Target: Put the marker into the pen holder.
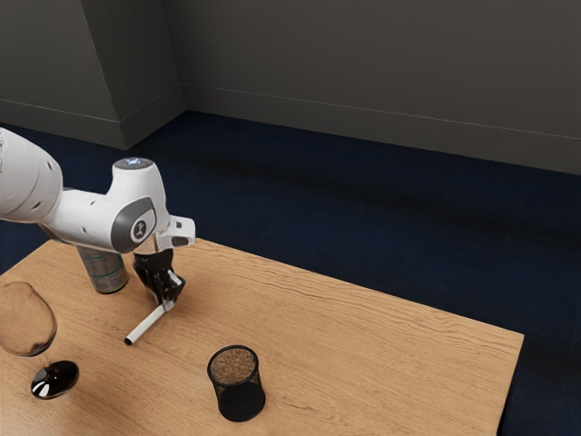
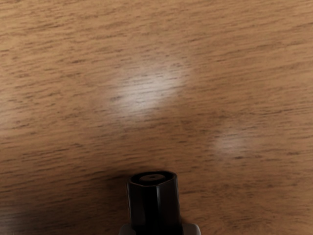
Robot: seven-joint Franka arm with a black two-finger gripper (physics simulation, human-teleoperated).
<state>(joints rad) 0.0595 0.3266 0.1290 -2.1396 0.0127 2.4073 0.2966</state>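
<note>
1. Stretching behind everything, the grey wall (image 1: 363, 64) meets a dark blue floor (image 1: 381, 218).
2. The wooden table (image 1: 390, 354) runs along the lower part of the exterior view; its grain also lies beneath the hand in the wrist view.
3. The white arm (image 1: 86, 218) comes in from the exterior view's left, bent downward over the table.
4. A clear wine glass (image 1: 27, 320) with a dark, shiny base stands at the exterior view's left.
5. The black gripper (image 1: 167, 302) points down, its jaws clamped on the marker (image 1: 148, 324) near one end.
6. A bluish-grey cylinder (image 1: 108, 275) stands just beside the gripper, partly hidden by the arm.
7. The black mesh pen holder (image 1: 241, 400) is upright on the table, well apart from the wine glass, with its round mouth facing up.
8. The marker, white-bodied, slants down from the fingertips, outside the pen holder. I cannot tell whether its low end touches the wood.
9. Its black end (image 2: 154, 205) juts out at the wrist view's lower edge.
</note>
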